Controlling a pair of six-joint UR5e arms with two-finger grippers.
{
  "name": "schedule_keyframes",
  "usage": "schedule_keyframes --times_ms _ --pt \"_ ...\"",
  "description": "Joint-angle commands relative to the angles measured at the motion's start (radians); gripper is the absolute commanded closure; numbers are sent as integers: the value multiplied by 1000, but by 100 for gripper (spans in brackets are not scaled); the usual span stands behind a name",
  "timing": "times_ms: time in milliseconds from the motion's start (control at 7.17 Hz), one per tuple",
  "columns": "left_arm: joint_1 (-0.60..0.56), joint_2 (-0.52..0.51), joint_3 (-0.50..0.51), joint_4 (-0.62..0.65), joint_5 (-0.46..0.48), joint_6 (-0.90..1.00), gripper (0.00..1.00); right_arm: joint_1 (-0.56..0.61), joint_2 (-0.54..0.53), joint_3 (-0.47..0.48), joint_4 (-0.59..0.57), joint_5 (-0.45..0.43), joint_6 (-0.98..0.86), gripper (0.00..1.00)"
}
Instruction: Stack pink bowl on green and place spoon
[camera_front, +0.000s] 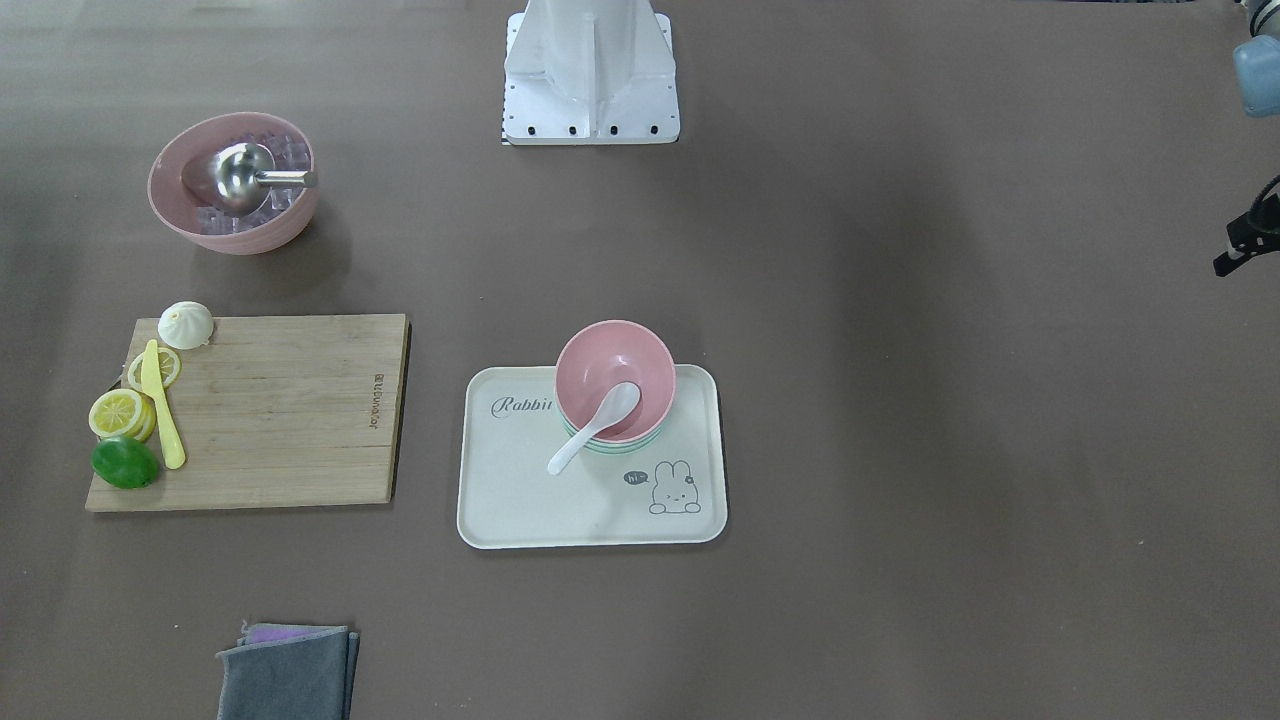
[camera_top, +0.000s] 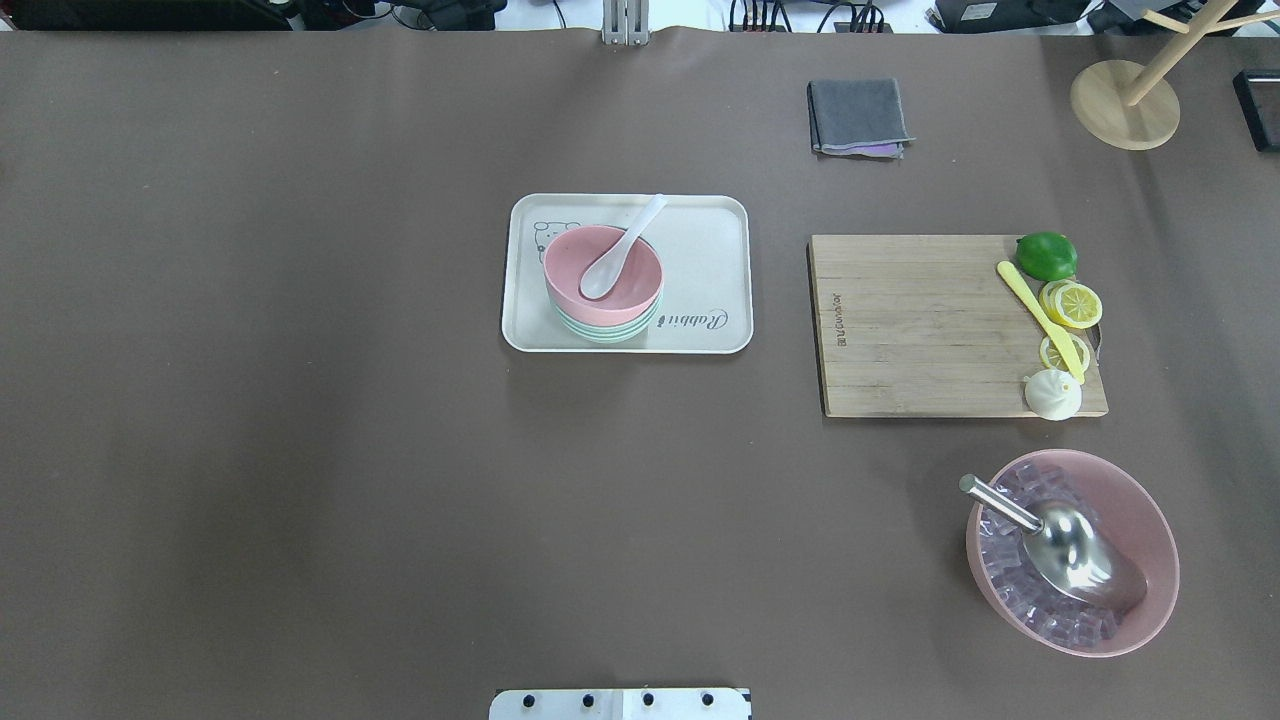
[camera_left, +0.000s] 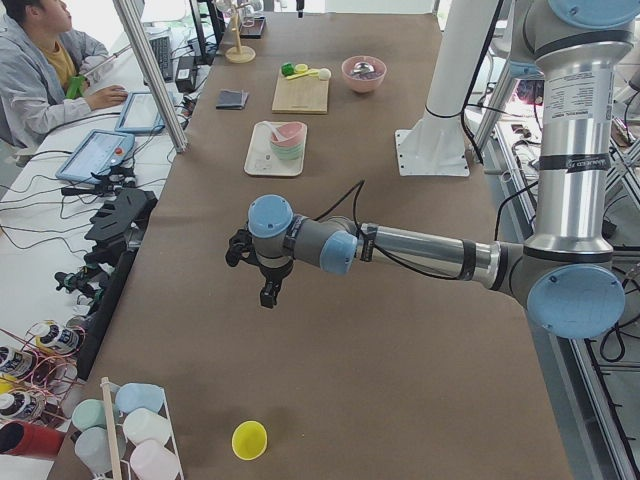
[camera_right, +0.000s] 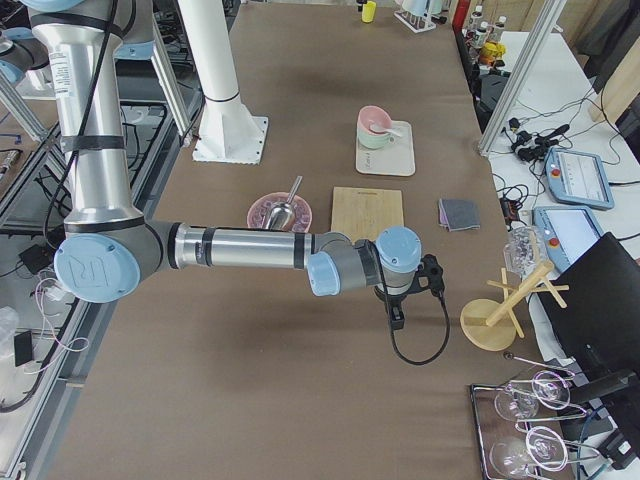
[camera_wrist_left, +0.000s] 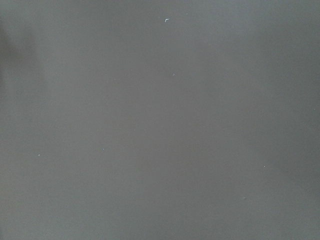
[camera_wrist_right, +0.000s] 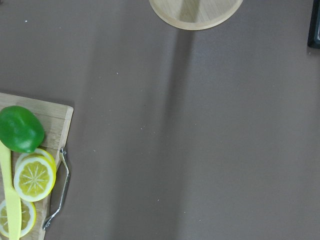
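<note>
The pink bowl (camera_front: 598, 358) sits nested in the green bowl (camera_front: 612, 447) on the cream rabbit tray (camera_front: 520, 500). In the overhead view the pink bowl (camera_top: 636, 282) tops the green bowl (camera_top: 600, 331). The white spoon (camera_front: 592, 430) lies with its scoop inside the pink bowl and its handle out over the rim, and it also shows in the overhead view (camera_top: 622, 250). My left gripper (camera_left: 268, 291) hangs over bare table far from the tray. My right gripper (camera_right: 396, 318) hangs near the wooden stand. I cannot tell whether either is open or shut.
A wooden cutting board (camera_top: 920, 320) holds a lime (camera_top: 1046, 255), lemon slices and a yellow knife (camera_top: 1040, 320). A dusky-pink bowl (camera_top: 1150, 540) holds clear cubes and a steel scoop. A grey cloth (camera_top: 858, 115), a wooden stand (camera_top: 1125, 100) and the robot base (camera_front: 590, 80) also stand on the table.
</note>
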Motion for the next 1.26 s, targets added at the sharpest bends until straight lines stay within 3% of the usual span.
schedule_keyframes --times_ms 0,1116 --pt "0 -4 -2 -1 15 1 3 -5 5 -3 0 0 1 0" --pt "5 -9 40 -43 47 -7 3 -13 -3 -3 6 -5 1 0"
